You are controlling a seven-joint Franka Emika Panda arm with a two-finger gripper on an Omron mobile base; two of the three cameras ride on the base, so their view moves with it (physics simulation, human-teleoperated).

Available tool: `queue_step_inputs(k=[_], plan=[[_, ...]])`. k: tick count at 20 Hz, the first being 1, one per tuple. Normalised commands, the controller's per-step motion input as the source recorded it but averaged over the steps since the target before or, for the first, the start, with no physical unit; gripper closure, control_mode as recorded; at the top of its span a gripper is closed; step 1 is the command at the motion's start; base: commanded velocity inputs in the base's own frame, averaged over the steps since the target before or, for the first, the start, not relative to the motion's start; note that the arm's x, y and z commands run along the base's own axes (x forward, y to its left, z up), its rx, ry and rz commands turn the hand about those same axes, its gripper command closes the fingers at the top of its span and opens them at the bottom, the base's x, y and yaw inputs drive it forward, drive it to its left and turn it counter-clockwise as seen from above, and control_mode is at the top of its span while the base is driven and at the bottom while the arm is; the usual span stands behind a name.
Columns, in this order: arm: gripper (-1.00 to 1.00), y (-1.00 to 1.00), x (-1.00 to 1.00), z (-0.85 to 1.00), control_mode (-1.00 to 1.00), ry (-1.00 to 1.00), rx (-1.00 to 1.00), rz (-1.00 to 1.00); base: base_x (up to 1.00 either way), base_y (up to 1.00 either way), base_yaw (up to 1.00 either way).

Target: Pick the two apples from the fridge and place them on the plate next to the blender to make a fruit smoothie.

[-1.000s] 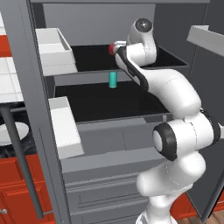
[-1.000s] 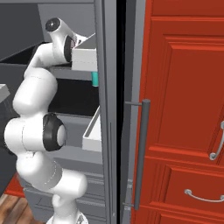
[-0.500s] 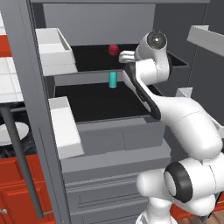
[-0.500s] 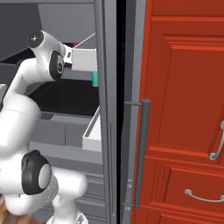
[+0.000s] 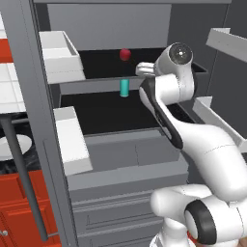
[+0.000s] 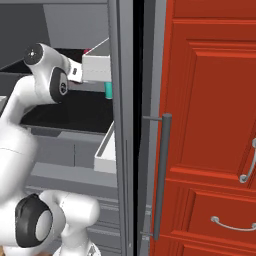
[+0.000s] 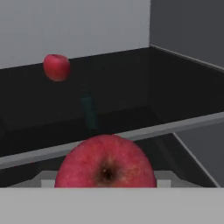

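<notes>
You are looking at one small, round, dark red apple (image 7: 105,162) sitting low and centre in the hand view, right up against the camera, stem dimple facing you. That closeness suggests the hand is carrying it, but the fingertips are hidden, so you cannot tell whether they are pinching the fruit or standing apart.

The second dark red apple (image 5: 125,54) is resting at the back of the upper black shelf (image 5: 99,62), in the upper middle of the left base view; in the hand view it is sitting at upper left. A teal cylinder (image 5: 124,88) is standing upright on the shelf below it.

Around them, the tall grey fridge (image 5: 29,120) is standing open, its pale grey door bins (image 5: 70,140) at the left of the frame. The white arm's wrist (image 5: 176,65) is hovering at the shelf front, just right of the far apple. The round white plate (image 5: 12,147) is waiting at the left edge, beyond the door, so a long swing out looks due next.
</notes>
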Motion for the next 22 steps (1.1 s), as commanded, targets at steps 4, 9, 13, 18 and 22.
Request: queue_step_inputs(k=[4, 9, 13, 18, 22], plan=[[1.00, -0.08, -0.70, 0.06, -1.00, 0.05, 0.06, 0.00, 0.00, 0.00, 0.00], [1.00, -0.03, -0.94, -0.01, -1.00, 0.01, 0.04, 0.00, 0.00, 0.00, 0.00], [1.00, 0.00, -0.43, -0.22, -1.00, 0.09, -0.04, 0.00, 0.00, 0.00, 0.00], [1.00, 0.00, -0.01, -0.11, -1.00, 0.04, -0.01, 0.00, 0.00, 0.00, 0.00], [1.00, -0.03, -0.57, -0.05, -1.00, -0.04, 0.00, 0.00, 0.00, 0.00, 0.00]])
